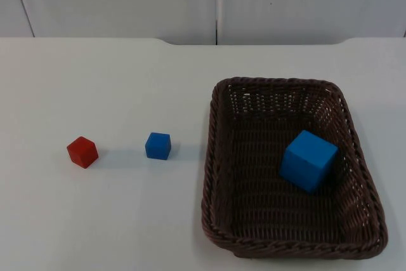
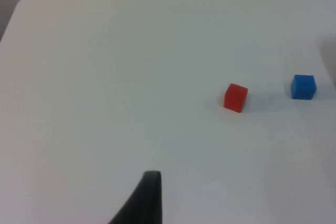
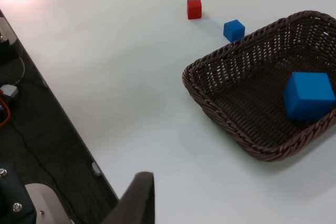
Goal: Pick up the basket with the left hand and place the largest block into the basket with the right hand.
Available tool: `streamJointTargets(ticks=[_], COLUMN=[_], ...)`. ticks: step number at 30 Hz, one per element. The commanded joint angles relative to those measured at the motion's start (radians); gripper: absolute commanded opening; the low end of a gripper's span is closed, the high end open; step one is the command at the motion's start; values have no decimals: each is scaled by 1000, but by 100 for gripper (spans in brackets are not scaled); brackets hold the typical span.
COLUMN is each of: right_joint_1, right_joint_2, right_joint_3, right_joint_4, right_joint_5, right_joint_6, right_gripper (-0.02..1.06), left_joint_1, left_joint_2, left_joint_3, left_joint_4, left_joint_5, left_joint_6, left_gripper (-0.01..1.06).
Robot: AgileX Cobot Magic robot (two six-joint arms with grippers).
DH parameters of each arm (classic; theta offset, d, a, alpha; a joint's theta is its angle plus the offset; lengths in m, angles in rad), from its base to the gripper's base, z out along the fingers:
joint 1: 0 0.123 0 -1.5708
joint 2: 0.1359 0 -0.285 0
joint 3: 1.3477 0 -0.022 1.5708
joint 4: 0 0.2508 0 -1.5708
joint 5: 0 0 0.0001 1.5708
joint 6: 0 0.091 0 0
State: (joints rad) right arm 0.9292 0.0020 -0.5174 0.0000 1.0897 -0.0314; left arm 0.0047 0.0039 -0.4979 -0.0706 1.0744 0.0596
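You see just one fingertip [image 2: 148,195] of the left gripper and one [image 3: 137,199] of the right gripper, so their openings can't be judged. The basket [image 1: 216,157] ends slightly above the top view's lower edge.

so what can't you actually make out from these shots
- Left end effector: the left wrist view has one black fingertip at the picture's edge, so open or shut cannot be told.
- Right end effector: the same in the right wrist view, one fingertip.
- Large blue block: it leans at the basket's right wall, hiding the weave beneath it.
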Motion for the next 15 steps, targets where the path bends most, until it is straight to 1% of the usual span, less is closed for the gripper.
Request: streamJointTargets(ticks=[1, 9, 12, 15], right_joint_1=[-3, -9, -32, -81], right_joint_2=[-2, -2, -2, -2], right_joint_3=[2, 2, 2, 2], right_joint_4=[0, 6, 6, 6], right_joint_5=[-13, -13, -13, -13], right_joint_6=[-4, -4, -4, -4], right_gripper=[105, 105, 105, 105], left_joint_1=[10, 16, 16, 16], left_joint_2=[-4, -4, -4, -4], left_joint_3=[4, 4, 4, 4], left_joint_4=[5, 5, 5, 5], left_joint_5=[0, 0, 0, 0], left_joint_6=[-8, -8, -8, -8], left_gripper=[105, 105, 105, 105])
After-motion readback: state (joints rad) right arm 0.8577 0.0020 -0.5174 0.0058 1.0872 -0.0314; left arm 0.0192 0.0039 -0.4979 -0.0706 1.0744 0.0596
